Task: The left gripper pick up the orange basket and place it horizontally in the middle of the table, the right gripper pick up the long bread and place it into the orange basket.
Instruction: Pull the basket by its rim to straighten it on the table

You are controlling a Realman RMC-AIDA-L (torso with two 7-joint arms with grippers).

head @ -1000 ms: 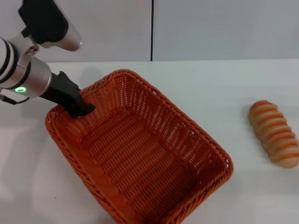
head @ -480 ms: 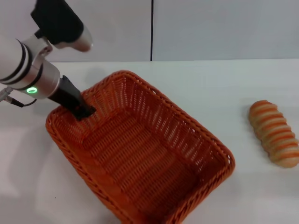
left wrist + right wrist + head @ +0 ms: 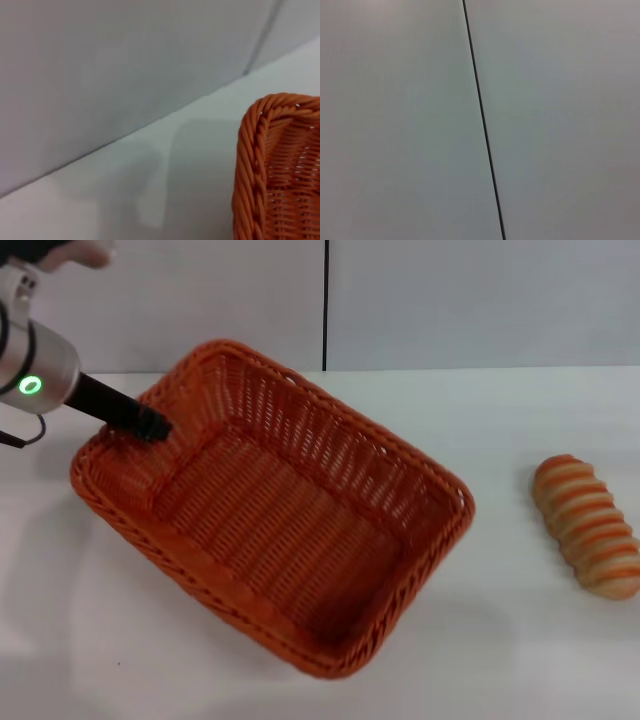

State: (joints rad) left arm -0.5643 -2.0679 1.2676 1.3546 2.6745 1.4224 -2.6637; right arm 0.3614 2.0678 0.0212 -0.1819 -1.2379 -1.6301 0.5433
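- Head view: the left gripper (image 3: 152, 426) has its fingers closed on the rim of the orange basket (image 3: 270, 520) at the middle of the basket's left short side, on the robot's left side of the white surface (image 3: 500, 420). The basket's long axis runs on a diagonal, from that held side toward the near right, so it is not yet square to the surface edge; I judge the coming move to be a turn about the gripped side until it lies crosswise. The long bread (image 3: 588, 526) lies well apart on the right, its long axis pointing roughly away from the robot, nearer the right arm's side. The right gripper is not in this view.
- Left wrist view: only a braided corner of the basket shows against the surface and the grey wall (image 3: 125, 65); the fingers are out of sight.
- Right wrist view: nothing but wall panels and a dark seam (image 3: 482, 120); the right arm is moving, fingers unseen.
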